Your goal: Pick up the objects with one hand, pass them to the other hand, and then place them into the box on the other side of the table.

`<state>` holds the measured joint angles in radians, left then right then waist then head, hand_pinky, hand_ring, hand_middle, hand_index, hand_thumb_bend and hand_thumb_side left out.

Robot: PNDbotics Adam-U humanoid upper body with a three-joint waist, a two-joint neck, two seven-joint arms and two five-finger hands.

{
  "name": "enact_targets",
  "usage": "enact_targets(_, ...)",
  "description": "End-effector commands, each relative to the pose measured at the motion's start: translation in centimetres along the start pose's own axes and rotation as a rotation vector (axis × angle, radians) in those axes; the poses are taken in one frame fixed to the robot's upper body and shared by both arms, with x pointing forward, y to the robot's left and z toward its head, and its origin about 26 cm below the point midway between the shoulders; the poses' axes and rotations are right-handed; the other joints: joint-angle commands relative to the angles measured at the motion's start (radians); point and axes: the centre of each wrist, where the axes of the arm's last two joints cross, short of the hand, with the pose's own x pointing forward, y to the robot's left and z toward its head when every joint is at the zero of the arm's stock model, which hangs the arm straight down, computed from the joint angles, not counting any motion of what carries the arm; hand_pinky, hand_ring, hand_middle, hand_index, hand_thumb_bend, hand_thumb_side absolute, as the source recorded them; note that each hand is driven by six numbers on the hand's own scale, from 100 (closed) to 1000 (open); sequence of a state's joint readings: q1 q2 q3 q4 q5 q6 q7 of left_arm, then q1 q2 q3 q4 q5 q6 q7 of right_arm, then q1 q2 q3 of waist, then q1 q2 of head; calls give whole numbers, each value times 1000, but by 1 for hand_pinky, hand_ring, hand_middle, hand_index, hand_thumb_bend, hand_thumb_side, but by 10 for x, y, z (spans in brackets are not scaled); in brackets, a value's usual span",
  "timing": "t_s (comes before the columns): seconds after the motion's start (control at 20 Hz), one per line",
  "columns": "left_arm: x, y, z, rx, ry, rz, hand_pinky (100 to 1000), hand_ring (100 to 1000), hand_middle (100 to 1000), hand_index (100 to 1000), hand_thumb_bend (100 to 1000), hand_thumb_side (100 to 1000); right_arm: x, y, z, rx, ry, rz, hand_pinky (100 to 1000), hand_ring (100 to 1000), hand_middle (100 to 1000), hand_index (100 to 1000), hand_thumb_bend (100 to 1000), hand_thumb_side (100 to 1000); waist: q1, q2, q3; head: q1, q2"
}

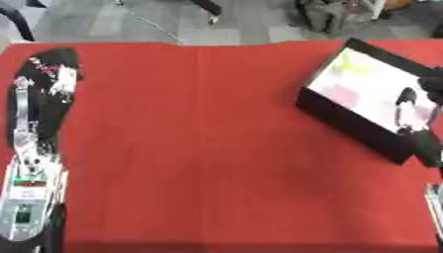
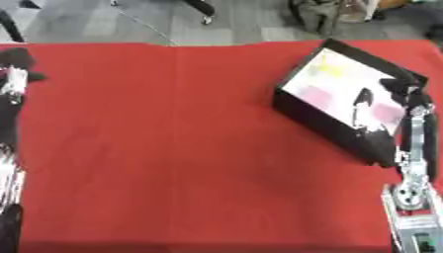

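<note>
Silver metal arms, black hands; left hand (image 1: 54,74) black, white-flecked.

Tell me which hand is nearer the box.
Right. The right hand reaches over the open box at the table's right side, well above it. The left hand is far off, at the table's left edge.

A matt red cloth (image 1: 199,148) covers the desk, smooth but for a faint fold line running from far edge to near edge. The box (image 2: 325,126) has dull black outer walls that look like card or plastic; which one cannot be told. Its pale inside bottom looks like paper, with soft yellow and pink patches. The left hand (image 1: 54,69) is matt black with white flecks, on a forearm of bright silver metal. The right hand (image 2: 394,91) is also dull black, its forearm silvery metal too.
</note>
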<state>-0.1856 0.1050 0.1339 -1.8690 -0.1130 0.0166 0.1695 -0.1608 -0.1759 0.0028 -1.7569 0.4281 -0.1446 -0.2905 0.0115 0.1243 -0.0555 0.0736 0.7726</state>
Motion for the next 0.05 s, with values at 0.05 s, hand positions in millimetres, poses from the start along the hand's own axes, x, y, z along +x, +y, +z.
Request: enact_targets(0.05,1,-1,-1,-15,-22,-2,753,530,580,704,388,577,4,2,-2,29,-25,0,844,804,715,900,173,553,-2,-7,4,-3,-3)
